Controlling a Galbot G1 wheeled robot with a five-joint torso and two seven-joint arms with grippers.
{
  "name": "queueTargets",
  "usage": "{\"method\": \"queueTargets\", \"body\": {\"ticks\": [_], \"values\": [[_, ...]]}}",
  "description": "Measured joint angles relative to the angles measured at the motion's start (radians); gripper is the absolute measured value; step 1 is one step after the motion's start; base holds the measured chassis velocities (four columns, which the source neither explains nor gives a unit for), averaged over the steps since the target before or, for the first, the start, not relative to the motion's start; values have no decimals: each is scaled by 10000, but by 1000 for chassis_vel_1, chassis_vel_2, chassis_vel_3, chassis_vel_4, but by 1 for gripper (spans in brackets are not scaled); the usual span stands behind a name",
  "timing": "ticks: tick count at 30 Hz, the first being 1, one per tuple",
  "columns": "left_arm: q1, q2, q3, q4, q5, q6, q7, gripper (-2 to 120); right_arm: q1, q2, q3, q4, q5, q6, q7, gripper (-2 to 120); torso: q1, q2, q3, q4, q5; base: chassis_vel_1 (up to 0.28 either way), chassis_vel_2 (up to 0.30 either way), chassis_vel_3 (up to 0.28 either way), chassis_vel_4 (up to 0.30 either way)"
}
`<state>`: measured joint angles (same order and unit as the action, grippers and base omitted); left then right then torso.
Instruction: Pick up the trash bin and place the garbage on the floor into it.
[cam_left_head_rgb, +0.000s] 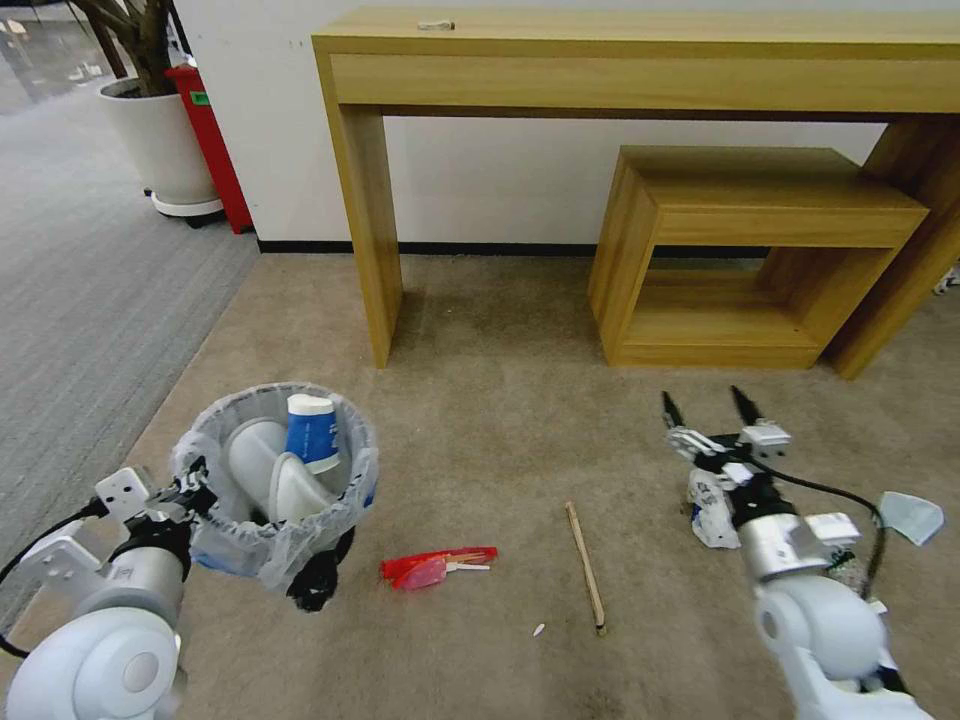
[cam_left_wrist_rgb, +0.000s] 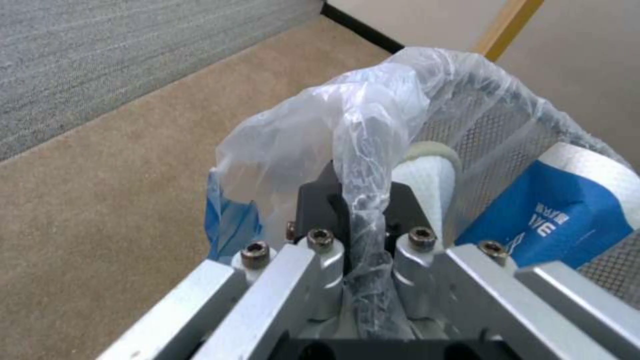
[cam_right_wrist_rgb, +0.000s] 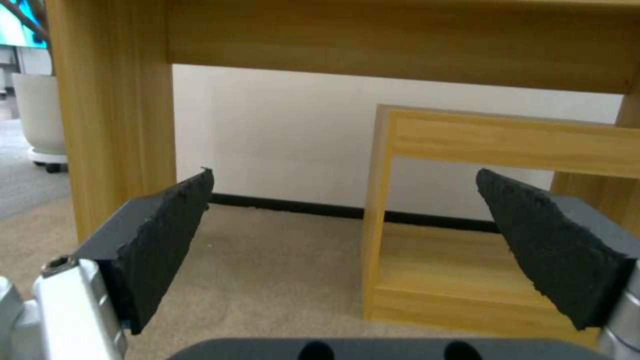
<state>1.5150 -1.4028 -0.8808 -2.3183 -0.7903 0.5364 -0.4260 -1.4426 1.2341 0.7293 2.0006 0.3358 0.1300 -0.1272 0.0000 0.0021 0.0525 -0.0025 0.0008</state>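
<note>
Head view, lower left: the left gripper pinches the rim of the trash bin, slippers and a blue-white cup inside. Right gripper is spread at centre right, over the floor; red wrapper and wooden stick lie between the arms.

Left wrist view: fingers clamp the bag-wrapped rim.

Right wrist view: pads wide apart, facing a wooden table.

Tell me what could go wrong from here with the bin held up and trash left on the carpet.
1. The left gripper pinches the bin at its rim through the thin bag; the plastic might slip or tear.
2. The bin hangs tilted from one side, so the cup could spill out.
3. The right gripper is open and empty, with the stick and wrapper off to its left; reaching them could bump the bin.
</note>
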Motion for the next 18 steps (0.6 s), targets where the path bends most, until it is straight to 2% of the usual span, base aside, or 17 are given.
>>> {"method": "queueTargets", "body": {"ticks": [12, 15, 18], "values": [[277, 113, -200, -359, -127, 1, 8, 3, 116, 387, -817, -341, -179, -271, -29, 100, 0, 0, 1, 2, 0, 0, 0, 0, 0], [372, 115, -227, -397, -130, -3, 14, 3, 195, 428, -1065, -495, -274, -679, -75, 100, 0, 0, 1, 1, -1, 0, 0, 0, 0], [482, 129, -207, -412, -99, -29, 17, 3, 306, 400, -1479, -767, -275, -1834, -79, 100, 0, 0, 1, 1, 0, 0, 0, 0, 0]]}}
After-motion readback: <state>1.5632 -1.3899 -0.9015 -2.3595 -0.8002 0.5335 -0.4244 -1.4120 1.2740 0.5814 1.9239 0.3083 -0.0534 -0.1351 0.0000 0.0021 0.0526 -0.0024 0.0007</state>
